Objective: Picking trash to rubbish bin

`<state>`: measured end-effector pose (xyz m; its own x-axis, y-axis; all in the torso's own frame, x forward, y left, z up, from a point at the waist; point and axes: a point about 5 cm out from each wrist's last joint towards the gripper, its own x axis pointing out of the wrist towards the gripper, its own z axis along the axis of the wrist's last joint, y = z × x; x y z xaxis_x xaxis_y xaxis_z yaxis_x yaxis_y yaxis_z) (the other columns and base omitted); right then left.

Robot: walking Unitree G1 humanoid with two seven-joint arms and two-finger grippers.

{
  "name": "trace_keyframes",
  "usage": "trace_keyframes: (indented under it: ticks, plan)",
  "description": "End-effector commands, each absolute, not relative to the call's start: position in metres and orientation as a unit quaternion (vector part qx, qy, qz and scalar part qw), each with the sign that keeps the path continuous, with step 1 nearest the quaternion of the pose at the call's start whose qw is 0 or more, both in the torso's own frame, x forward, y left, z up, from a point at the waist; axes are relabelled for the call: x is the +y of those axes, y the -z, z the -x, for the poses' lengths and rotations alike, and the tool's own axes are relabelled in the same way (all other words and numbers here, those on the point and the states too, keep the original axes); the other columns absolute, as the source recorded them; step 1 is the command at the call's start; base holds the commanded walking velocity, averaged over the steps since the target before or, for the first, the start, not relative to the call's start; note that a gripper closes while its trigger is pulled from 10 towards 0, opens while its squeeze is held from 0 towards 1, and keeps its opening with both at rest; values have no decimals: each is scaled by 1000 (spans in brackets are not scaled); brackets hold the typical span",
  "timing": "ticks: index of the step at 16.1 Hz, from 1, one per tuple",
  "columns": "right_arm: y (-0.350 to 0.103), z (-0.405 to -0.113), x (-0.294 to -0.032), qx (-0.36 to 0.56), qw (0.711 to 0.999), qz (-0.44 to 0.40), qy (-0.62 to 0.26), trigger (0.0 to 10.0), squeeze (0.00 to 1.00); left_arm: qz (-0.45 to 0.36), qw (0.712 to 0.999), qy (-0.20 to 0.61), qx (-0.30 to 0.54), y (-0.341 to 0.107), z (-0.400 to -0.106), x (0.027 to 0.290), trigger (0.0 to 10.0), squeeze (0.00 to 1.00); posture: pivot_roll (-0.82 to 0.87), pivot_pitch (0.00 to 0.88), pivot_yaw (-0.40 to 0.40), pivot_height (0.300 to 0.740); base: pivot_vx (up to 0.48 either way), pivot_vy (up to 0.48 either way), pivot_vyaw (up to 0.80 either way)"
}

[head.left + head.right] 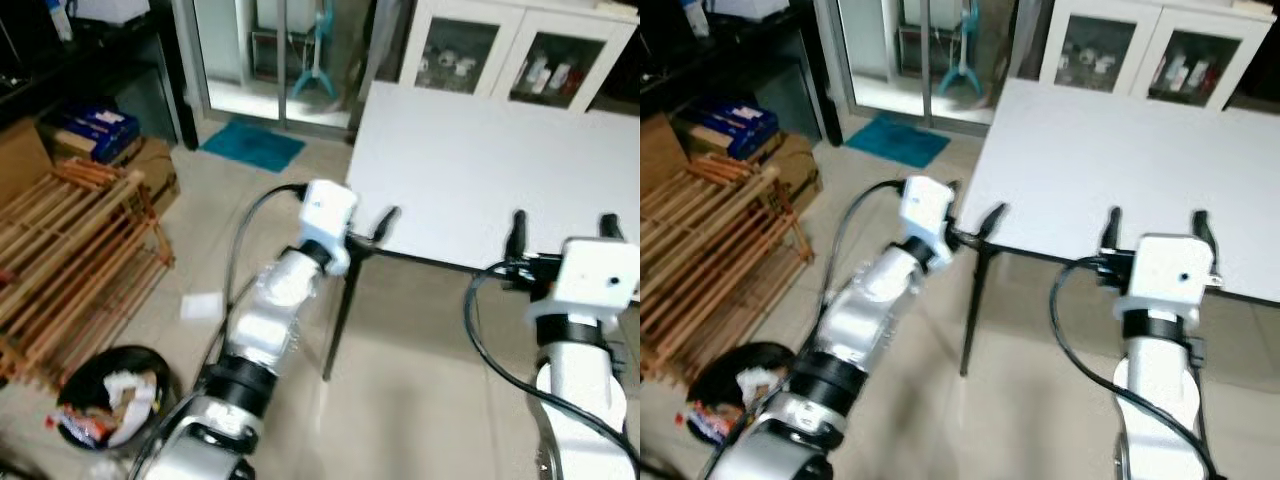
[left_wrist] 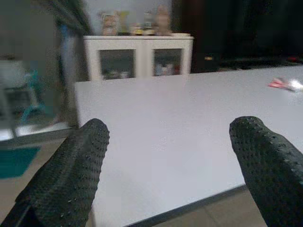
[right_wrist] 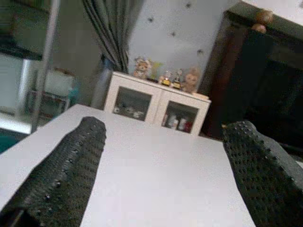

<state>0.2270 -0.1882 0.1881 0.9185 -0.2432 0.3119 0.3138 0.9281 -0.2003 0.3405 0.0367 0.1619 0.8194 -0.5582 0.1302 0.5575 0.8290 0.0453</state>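
Fingers of the left gripper (image 2: 168, 165) stand wide apart with nothing between them, held at the near corner of the white table (image 1: 470, 170). The right gripper (image 1: 1155, 228) is likewise spread wide and holds nothing, raised just over the table's near edge. Far across the tabletop lies a small pink and silver wrapper (image 2: 285, 84), well apart from both grippers. Behind the table stands a white cabinet (image 3: 156, 109) with glass doors and small figures on top. On the floor by the robot's left side sits a black bin (image 1: 112, 398) with rubbish already in it, beside a wooden rack (image 1: 70, 260). A scrap of white paper (image 1: 201, 306) lies on the tiles between rack and left arm.
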Motion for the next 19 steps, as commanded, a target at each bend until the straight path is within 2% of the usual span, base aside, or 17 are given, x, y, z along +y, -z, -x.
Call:
trace_keyframes:
  ticks: [1,19]
  plan:
    - [-190,-226,-193,-142,969,134,152,10000,0,-6,950,304,-77,-167,-340,27,10000,0,34,52,-24,740,0,-450,0]
    - [-186,-224,-189,-136,970,131,154,10000,0,-11,950,304,-69,-165,-341,27,10000,0,32,69,-6,740,0,-444,0]
